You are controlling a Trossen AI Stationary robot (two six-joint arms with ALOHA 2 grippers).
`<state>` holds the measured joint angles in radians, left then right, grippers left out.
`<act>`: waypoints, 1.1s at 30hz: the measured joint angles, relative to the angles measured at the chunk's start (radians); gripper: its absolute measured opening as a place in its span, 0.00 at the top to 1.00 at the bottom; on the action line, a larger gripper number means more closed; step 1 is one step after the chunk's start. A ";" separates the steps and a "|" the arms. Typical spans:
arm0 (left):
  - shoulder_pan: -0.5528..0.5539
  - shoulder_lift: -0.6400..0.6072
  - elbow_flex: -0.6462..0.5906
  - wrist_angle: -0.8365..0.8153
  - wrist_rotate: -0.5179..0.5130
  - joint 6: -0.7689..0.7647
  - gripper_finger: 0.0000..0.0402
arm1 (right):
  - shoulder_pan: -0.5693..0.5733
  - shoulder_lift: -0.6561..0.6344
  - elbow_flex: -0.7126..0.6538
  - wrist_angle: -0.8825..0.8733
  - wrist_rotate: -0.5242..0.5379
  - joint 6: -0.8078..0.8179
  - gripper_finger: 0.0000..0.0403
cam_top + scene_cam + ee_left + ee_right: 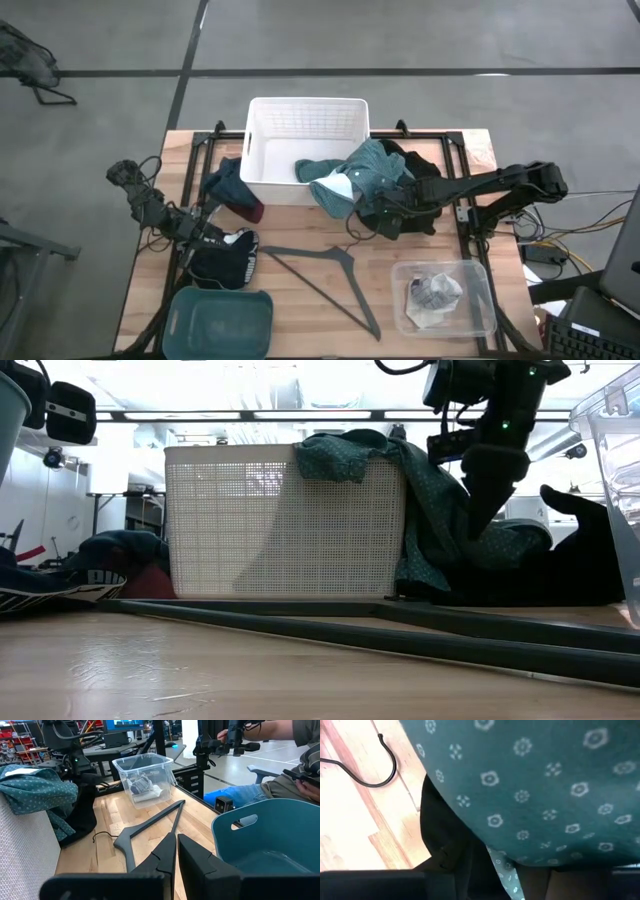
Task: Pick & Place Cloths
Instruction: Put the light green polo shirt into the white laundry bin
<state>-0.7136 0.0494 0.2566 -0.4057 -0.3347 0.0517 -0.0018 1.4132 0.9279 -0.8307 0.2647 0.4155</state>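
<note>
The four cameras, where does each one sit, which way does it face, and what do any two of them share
High view: overhead, straight down on the table; both arms show.
Low view: table height, level across at the white basket; the right gripper comes down from above.
Left wrist view: on the left arm, looking past its shut fingers to the grey hanger.
Right wrist view: pressed close against the teal cloth.
Shared: high and low views both show that teal cloth draped over the basket's rim.
</note>
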 joint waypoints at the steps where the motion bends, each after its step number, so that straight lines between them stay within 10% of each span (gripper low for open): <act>1: 0.000 0.000 0.000 0.000 0.000 0.000 0.94 | -0.002 0.000 0.000 0.000 0.000 0.000 0.72; 8: 0.000 0.000 0.000 0.000 0.000 0.000 0.94 | -0.018 0.000 0.000 0.004 0.001 -0.004 0.96; 33: 0.000 0.000 0.000 0.000 0.000 0.000 0.94 | -0.025 0.006 0.587 -0.082 0.132 -0.173 0.98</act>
<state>-0.7139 0.0494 0.2565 -0.4054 -0.3344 0.0520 -0.0269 1.4189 1.5147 -0.9130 0.3963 0.2422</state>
